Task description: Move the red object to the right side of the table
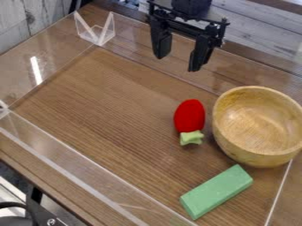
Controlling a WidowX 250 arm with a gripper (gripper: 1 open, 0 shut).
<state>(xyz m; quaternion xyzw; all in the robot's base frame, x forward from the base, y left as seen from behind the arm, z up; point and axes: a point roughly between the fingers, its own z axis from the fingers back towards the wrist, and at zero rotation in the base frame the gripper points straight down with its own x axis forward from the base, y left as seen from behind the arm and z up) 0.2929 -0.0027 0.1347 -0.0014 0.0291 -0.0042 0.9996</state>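
Note:
The red object [189, 117] is a small oval toy fruit with a light green stem end. It lies on the brown wood-grain table [106, 106], right of centre and just left of the wooden bowl. My black gripper [177, 51] hangs in the air above and behind it, toward the back edge. Its two fingers stand apart with nothing between them, so it is open and well clear of the fruit.
A large wooden bowl [259, 124] sits at the right edge. A flat green rectangular block [217, 191] lies near the front right corner. Low clear acrylic walls [94, 31] border the tabletop, with a folded clear piece at the back left.

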